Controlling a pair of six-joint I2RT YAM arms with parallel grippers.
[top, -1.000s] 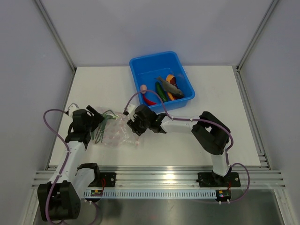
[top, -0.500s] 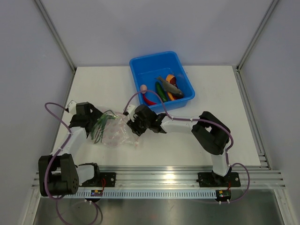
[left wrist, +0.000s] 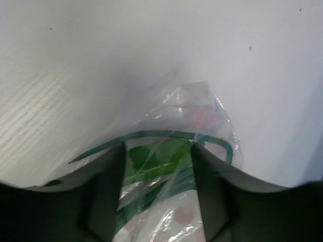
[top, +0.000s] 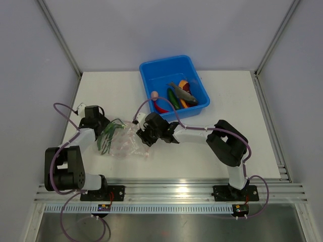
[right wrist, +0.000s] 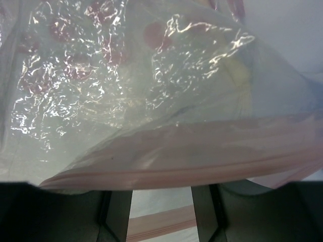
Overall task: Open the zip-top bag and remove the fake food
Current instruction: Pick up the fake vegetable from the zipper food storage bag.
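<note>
blue tub (top: 164, 60): far-centre on desk, slightly rotated
desk (top: 242, 101): white, matte
rail (top: 171, 190): aluminium, runs along desk's near edge
walls (top: 161, 30): plain grey
corner posts (top: 59, 35): metal, slanting in view

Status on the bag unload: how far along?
Done: most of the fake food sits in or beside the blue tub, and the zip-top bag looks open. In hand: the left tool straddles the bag around the green onion, and the right tool is at the pink zip strip. Left: getting the onion out.
</note>
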